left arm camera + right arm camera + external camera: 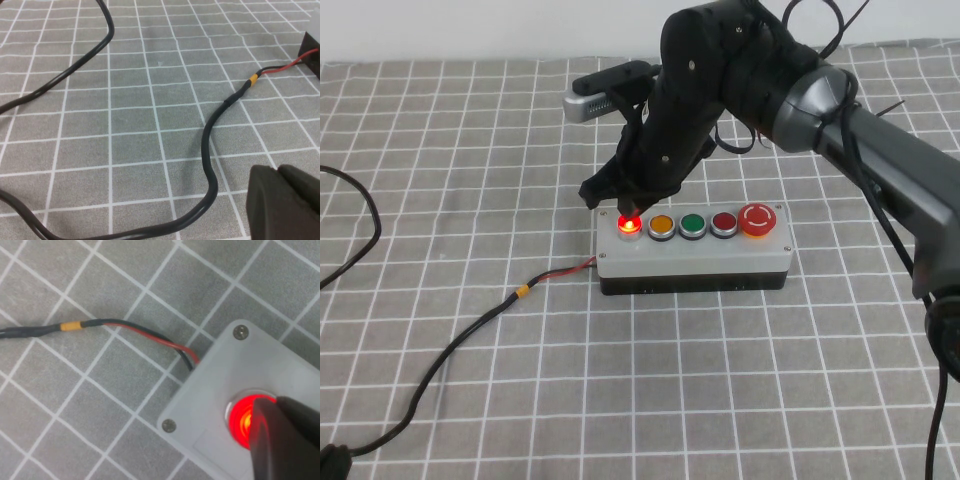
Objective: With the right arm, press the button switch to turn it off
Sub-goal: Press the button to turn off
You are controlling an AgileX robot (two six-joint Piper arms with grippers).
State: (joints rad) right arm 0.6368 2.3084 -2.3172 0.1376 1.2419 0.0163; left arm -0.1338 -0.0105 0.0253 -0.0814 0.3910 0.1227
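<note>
press straight down with the right pincer (pixel 632 210), tips together and empty, on the glowing button switch (pixel 630 225) at the box's (pixel 695 258) left end. left pincer (pixel 285 202): low over table, opening unclear.

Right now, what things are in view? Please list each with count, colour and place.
button switch: one, glowing red, left end of the box top
box: one, grey top and black base, table centre
other buttons: four in a row, yellow, green, dark red, big red
cable: one, black, running from the box's left end toward the table's front-left
tablecloth: one, grey with white grid
left gripper: black, over the cloth beside the cable
right gripper: black, tip at the button switch
</note>
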